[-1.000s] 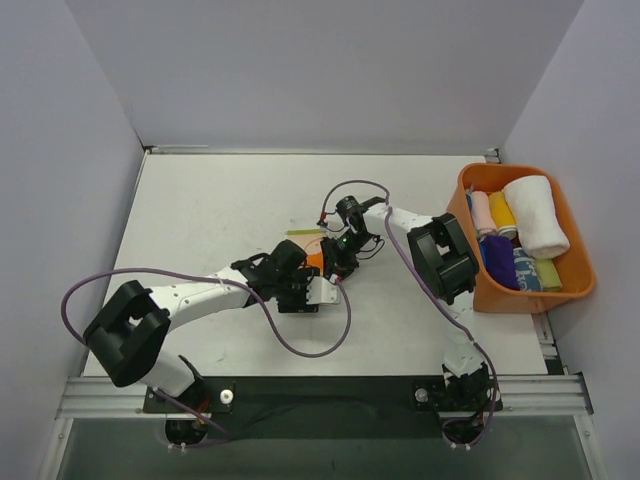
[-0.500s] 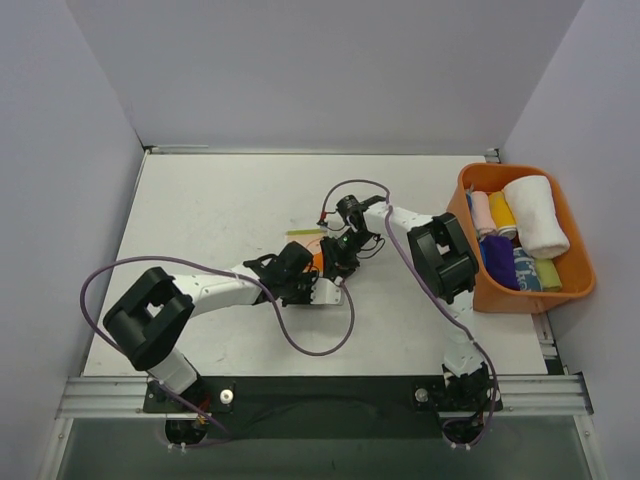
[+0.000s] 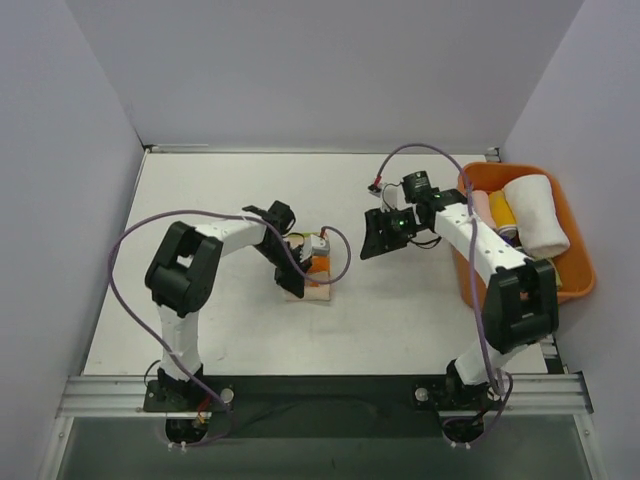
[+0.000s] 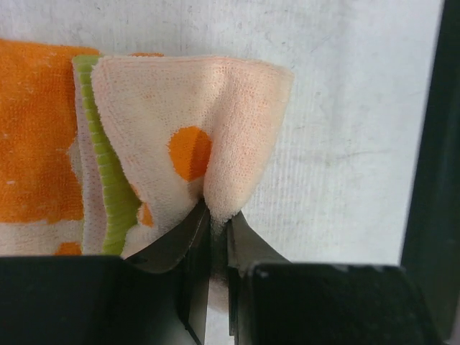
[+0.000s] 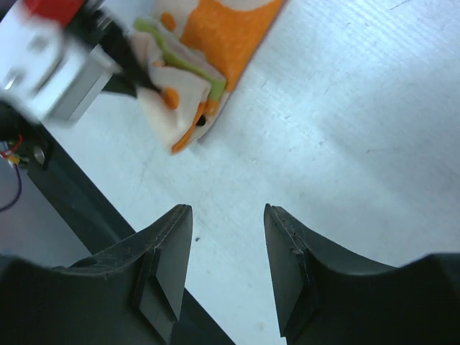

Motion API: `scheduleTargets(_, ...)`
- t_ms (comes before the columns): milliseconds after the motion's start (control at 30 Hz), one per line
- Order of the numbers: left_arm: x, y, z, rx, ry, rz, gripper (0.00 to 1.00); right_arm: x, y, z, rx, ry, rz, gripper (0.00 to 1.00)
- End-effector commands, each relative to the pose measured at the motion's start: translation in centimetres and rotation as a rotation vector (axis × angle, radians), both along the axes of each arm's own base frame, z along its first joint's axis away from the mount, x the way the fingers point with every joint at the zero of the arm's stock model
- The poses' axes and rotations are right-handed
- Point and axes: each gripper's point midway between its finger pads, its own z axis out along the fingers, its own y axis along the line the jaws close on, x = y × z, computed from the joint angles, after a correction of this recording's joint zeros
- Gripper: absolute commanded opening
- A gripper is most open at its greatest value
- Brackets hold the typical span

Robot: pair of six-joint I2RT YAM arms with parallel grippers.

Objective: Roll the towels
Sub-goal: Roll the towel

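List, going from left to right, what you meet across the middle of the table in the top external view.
left arm's elbow → cream towel with orange blotches → right gripper → orange bin

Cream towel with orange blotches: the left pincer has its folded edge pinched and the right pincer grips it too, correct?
Not quite. The right pincer is not gripping the cream towel: the right wrist view shows its jaws open and empty, apart from the cloth. The left pincer does have the folded edge pinched.
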Motion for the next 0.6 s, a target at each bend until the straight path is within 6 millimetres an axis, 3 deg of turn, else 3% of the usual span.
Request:
scheduleTargets(0, -4.4, 1.9, -1.1, 0.066, 0.338, 0.004, 0.01, -3.1, -0.6, 2.4, 0.005, -0.127, 0.11, 0.44)
scheduleTargets(133, -3.6, 2.3, -1.4, 0.093, 0.503, 0.074, 0.02, -5.6, -1.1, 3.9, -0.027, -0.26, 0.186, 0.43)
scheduleTargets(233, -4.0, 2.9, -2.5, 0.147, 0.579, 0.098, 0.04, -7.6, -0.2, 3.6, -0.105, -0.349, 0.306, 0.42)
scheduleTargets(300, -4.1, 3.1, -3.1, 0.174, 0.604, 0.111, 0.04, -9.2, 1.5, 3.2, -0.129, -0.393, 0.417, 0.42)
scheduleTargets(367, -4.2, 3.4, -3.6, 0.197, 0.625, 0.107, 0.06, -9.4, 2.2, 2.5, -0.182, -0.429, 0.459, 0.42)
scheduleTargets(400, -4.3, 3.5, -3.8, 0.206, 0.63, 0.105, 0.07, -10.1, 3.7, 2.4, -0.19, -0.47, 0.529, 0.42)
scheduleTargets(467, -4.5, 3.8, -4.4, 0.228, 0.643, 0.106, 0.09, -9.7, 4.5, 1.6, -0.266, -0.515, 0.567, 0.41)
scheduleTargets(567, -4.3, 3.8, -4.9, 0.233, 0.659, 0.119, 0.1, -9.8, 7.3, 0.8, -0.325, -0.561, 0.65, 0.41)
